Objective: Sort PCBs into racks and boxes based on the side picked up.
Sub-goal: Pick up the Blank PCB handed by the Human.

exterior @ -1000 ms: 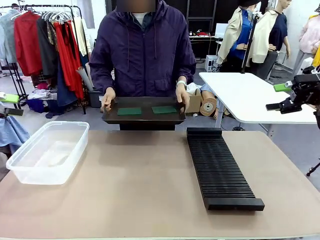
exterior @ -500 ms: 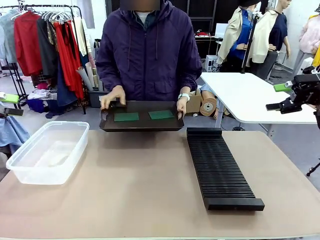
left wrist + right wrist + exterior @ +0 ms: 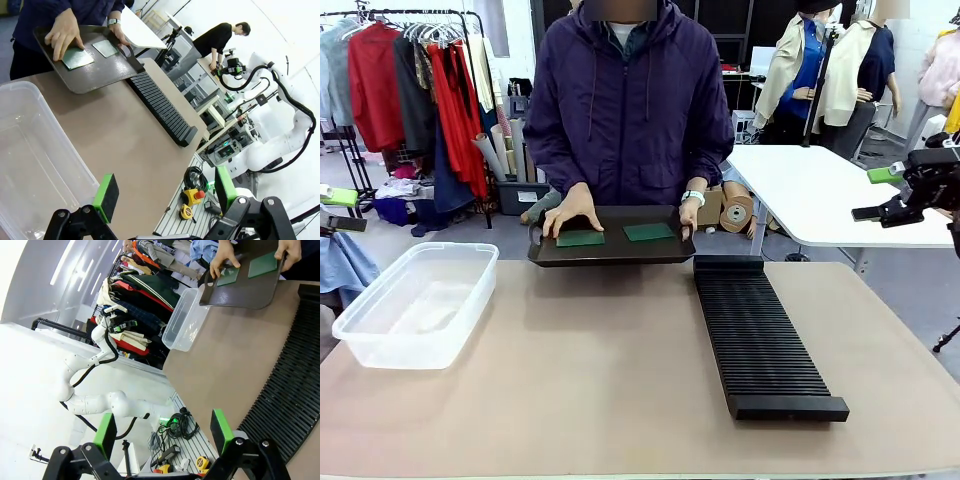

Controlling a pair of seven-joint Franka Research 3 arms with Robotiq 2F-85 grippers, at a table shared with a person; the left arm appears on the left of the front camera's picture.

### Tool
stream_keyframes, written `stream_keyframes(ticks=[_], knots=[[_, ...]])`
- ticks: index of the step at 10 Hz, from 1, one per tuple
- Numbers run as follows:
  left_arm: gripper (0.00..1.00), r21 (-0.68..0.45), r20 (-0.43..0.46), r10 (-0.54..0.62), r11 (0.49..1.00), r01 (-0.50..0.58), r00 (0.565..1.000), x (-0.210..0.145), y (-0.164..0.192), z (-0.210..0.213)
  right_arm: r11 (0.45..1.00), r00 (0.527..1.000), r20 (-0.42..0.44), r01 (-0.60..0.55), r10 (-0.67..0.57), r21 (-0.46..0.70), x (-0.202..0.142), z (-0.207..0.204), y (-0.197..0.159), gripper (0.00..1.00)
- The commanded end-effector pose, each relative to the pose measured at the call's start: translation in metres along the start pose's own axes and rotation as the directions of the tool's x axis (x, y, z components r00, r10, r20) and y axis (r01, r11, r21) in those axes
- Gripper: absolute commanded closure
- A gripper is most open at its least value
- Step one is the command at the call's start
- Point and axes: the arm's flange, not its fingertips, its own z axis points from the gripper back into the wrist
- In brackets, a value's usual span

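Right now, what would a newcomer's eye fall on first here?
The person at the far edge of the table, holding a black tray with two green PCBs, one hand resting on the left board. Then the long black slotted rack on the right and the clear plastic tub on the left.

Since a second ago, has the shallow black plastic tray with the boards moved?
Yes. The shallow black tray has dropped toward the tan table, its near edge now level with the far end of the long black ribbed rack.
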Motion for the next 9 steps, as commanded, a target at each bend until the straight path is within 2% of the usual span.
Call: stream_keyframes(ticks=[1,9], knots=[[0.0,-0.001,0.003,0.005,1.0,-0.005,1.0,0.0009,-0.0022,0.0007,1.0,1.0,-0.003,0.001,-0.001,0.002,0.0002,-0.0009,0.001,0.0],[0.0,-0.001,0.003,0.005,1.0,-0.005,1.0,0.0009,-0.0022,0.0007,1.0,1.0,-0.003,0.001,-0.001,0.002,0.0002,-0.0009,0.001,0.0]])
